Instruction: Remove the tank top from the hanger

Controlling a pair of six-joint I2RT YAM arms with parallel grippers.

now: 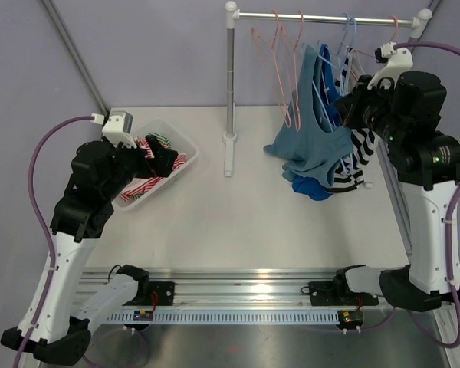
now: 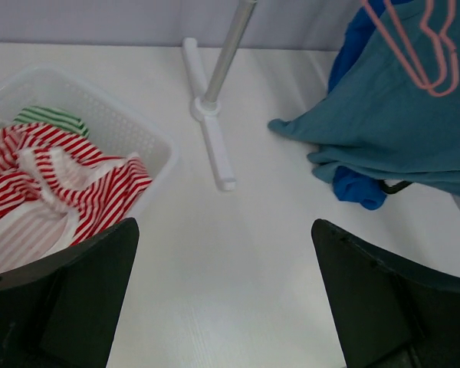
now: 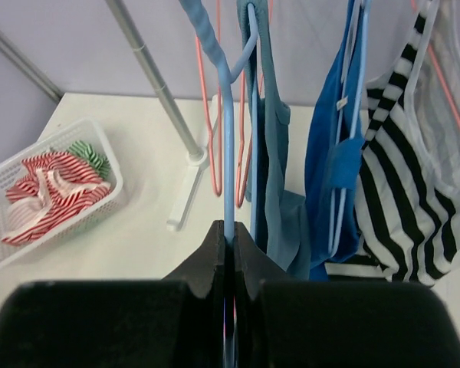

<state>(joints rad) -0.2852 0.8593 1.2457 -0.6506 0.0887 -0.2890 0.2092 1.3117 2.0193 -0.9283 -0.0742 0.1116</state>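
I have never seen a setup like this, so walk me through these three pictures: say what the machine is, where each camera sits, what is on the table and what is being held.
These are two robot arms bolted at the near edge of a white table. One picture looks down from above and behind them; the other two come from a camera on each wrist.

On the table stands a clothes rack with pink hangers and tank tops: a teal one, a blue one and a black-and-white striped one. At the left, a white basket holds red-striped and green-striped clothes.

The left gripper hangs open over the table beside the basket, holding nothing. The right gripper is shut on a light blue hanger at the rack.
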